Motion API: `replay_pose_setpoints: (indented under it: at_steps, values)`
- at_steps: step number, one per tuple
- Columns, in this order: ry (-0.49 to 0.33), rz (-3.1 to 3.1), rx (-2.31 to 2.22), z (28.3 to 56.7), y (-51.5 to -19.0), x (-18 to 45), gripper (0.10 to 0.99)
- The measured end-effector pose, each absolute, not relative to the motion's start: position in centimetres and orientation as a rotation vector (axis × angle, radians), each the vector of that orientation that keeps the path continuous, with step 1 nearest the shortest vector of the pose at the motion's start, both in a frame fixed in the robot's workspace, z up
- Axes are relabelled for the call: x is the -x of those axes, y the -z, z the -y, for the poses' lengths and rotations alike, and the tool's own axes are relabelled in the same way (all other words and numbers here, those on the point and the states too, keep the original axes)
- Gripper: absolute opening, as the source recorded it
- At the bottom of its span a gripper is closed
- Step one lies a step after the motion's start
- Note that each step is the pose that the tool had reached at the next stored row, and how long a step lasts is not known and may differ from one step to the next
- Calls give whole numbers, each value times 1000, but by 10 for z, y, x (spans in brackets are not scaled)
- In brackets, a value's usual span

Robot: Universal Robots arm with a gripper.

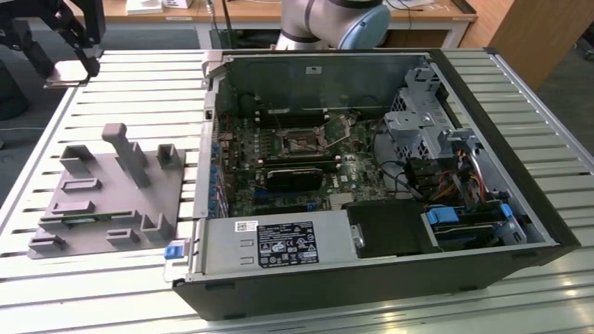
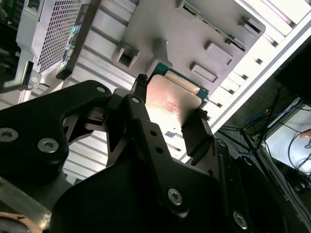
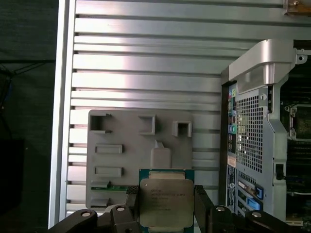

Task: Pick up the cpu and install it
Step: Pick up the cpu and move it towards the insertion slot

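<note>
The cpu (image 3: pixel 165 201) is a flat square chip with a silver-grey metal top and a green rim. It sits between the two black fingers of my gripper (image 3: pixel 166 206), which is shut on its opposite edges. In the second wrist view the cpu (image 2: pixel 172 99) shows its shiny face within the gripper (image 2: pixel 170 109). In the exterior view the gripper (image 1: pixel 72 59) hangs at the far left corner of the slatted table, holding the cpu (image 1: pixel 65 73) above it. The motherboard socket (image 1: pixel 304 144) lies inside the open computer case (image 1: pixel 519 174), well off to the exterior view's right.
A grey fixture plate (image 1: pixel 111 202) with upright posts lies on the table on the exterior view's left of the case, with a green memory stick (image 1: pixel 83 221) in one slot. The case's power supply (image 1: pixel 278 243) and drive cage (image 1: pixel 418 122) flank the motherboard. The arm's base (image 1: pixel 334 24) stands behind the case.
</note>
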State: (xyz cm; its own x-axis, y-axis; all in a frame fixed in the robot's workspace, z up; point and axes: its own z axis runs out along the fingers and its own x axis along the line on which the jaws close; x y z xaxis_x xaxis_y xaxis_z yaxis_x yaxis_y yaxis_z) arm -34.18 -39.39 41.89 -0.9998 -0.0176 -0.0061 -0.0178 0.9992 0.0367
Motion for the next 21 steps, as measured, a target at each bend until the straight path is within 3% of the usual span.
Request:
replay_pose_setpoints:
  at_steps: [21]
  values:
    - [-58, -3135, 28, 394, -419, 311, 541]
